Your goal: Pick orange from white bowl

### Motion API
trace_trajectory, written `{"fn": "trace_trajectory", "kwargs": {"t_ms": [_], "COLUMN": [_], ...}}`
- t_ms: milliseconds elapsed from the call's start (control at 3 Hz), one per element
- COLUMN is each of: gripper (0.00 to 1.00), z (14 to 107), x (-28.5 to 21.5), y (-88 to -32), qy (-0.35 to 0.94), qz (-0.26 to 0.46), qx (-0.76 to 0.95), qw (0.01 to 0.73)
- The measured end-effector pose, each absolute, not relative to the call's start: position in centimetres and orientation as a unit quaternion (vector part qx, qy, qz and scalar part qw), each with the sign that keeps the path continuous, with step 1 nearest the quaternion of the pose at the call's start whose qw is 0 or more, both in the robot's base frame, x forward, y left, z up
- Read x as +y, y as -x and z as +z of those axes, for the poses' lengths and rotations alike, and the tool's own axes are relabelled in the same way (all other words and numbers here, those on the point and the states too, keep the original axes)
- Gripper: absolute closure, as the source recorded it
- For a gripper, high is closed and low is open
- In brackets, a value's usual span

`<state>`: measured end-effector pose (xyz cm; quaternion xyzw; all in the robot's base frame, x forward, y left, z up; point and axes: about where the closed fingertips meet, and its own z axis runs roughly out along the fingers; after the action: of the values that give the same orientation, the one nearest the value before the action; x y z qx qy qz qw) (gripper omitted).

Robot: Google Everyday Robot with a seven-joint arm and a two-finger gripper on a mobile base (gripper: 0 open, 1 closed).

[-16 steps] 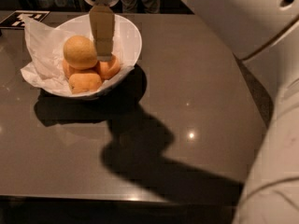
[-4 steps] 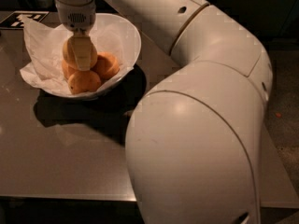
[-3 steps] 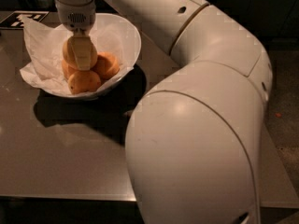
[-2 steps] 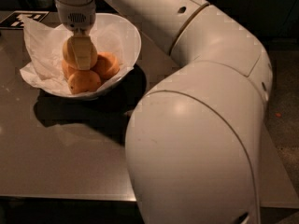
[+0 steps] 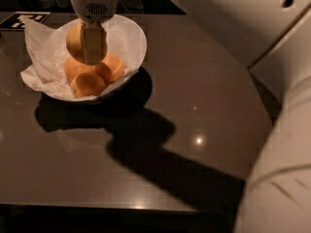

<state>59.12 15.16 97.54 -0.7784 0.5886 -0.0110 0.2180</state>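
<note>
The orange [image 5: 74,41], large, round and dull yellow-orange, hangs in my gripper [image 5: 90,46] above the white bowl [image 5: 133,38]. The gripper comes straight down from the top of the view and is shut on the orange; one tan finger [image 5: 93,41] covers its front. The orange is lifted clear of the other fruit. The bowl sits at the back left of the dark table and is lined with crumpled white tissue paper [image 5: 41,57].
Three smaller, deeper-orange fruits [image 5: 88,84] lie in the bowl under the orange. The dark glossy table [image 5: 194,91] stretches to the right and front. My white arm [image 5: 272,33] fills the right side of the view and casts a broad shadow across the table.
The gripper has risen with the orange, lifting it off the smaller fruits. The arm has swung away to the right, uncovering much of the table.
</note>
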Motion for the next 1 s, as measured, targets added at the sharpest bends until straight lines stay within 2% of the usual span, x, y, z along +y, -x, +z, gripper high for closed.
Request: {"fn": "trace_trajectory", "kwargs": {"t_ms": [1000], "gripper": [1.0], "z": [101.9], "x": [10.8], "y": [-50.3], "qy": [0.77], "qz": [0.006], "qx": [0.559], "qw": [0.308]}}
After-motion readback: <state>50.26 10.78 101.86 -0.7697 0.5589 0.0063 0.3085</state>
